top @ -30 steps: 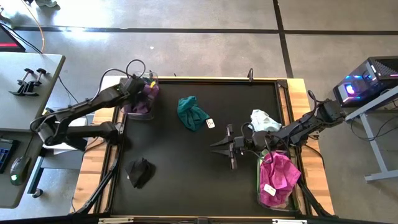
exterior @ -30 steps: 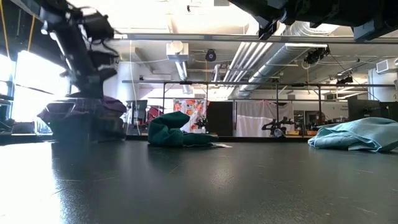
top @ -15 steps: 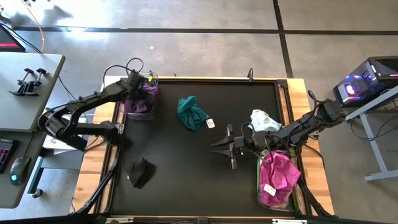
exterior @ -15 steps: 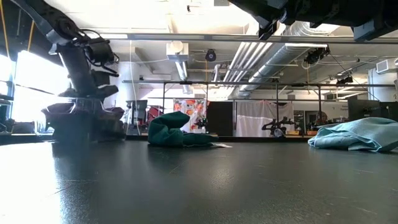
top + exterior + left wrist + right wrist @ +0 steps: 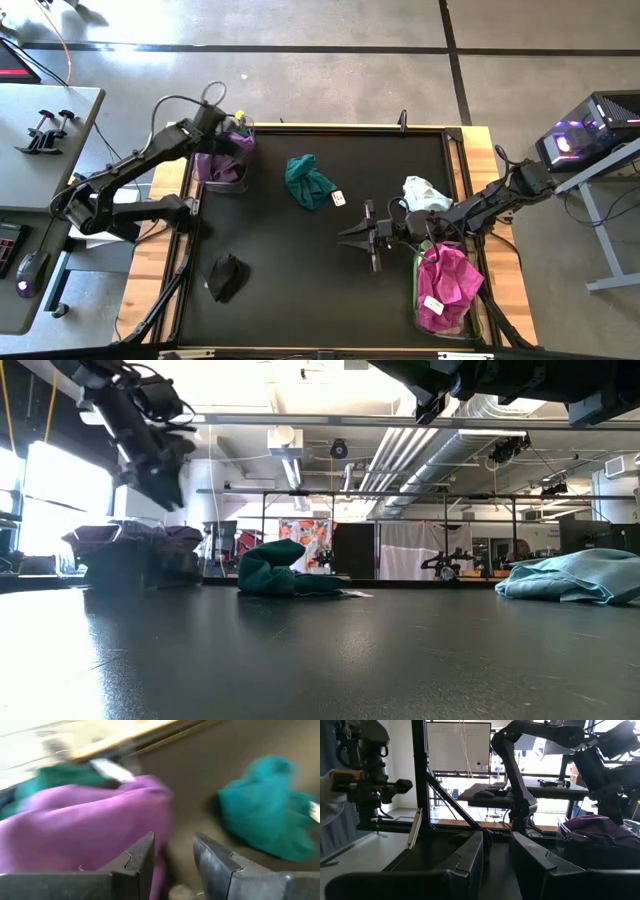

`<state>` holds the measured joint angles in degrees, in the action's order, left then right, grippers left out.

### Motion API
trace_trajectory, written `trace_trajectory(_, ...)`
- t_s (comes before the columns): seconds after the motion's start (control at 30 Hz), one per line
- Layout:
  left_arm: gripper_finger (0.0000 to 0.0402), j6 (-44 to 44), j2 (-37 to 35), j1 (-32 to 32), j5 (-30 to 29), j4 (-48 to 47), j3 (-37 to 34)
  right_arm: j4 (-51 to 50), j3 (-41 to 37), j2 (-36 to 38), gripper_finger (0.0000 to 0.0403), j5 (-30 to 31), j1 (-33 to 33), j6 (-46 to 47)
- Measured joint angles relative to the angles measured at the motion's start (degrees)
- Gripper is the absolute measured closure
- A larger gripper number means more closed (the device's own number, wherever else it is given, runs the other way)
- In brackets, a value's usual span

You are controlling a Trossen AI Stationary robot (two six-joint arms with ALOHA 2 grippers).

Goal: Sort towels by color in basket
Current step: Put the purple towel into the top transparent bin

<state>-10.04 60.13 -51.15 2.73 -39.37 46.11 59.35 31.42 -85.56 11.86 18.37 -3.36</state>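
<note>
The left gripper (image 5: 232, 132) hangs just above the left bin (image 5: 222, 178) at the mat's (image 5: 300, 270) far left corner, fingers (image 5: 137, 862) a narrow gap apart and holding nothing; the blurred wrist view shows a purple towel (image 5: 85, 827) heaped in that bin, with what may be a teal cloth behind it; in the low view the gripper (image 5: 160, 470) sits clear above the bin's load. The teal towel (image 5: 308, 180) lies crumpled on the mat to the right of the left bin, a small white tag (image 5: 338, 198) beside it; the black towel (image 5: 225, 276) lies well apart from the bin, near the mat's front left edge. The right gripper (image 5: 362, 235) rests low over the mat's middle, far from the left bin, fingers (image 5: 470, 852) slightly parted and empty. Behind that arm a mint towel (image 5: 424, 193) lies near the mat's right edge; a magenta towel (image 5: 446, 285) fills the right bin (image 5: 418, 322) at the corner opposite the left bin.
</note>
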Motion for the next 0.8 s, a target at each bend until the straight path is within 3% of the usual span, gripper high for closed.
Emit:
trace_trajectory(0.07,0.0280,0.69,0.74,1.23,1.41,4.49,-1.80,0.00,0.00,0.00,0.0308,0.00,-0.01,0.00)
trace_trajectory(0.23,0.0280,-0.21,5.78,1.13,-4.06,15.26,-6.26,0.00,0.00,0.00,0.0308,0.00,0.00,0.51)
trace_trajectory(0.43,0.0280,-2.28,13.16,-1.64,-15.62,19.27,-6.69,0.00,0.00,0.00,0.0308,0.00,-0.02,0.50)
trace_trajectory(0.8,0.0280,-1.82,17.37,-4.35,-10.26,20.92,-6.31,0.00,0.00,0.00,0.0308,0.00,-0.02,0.51)
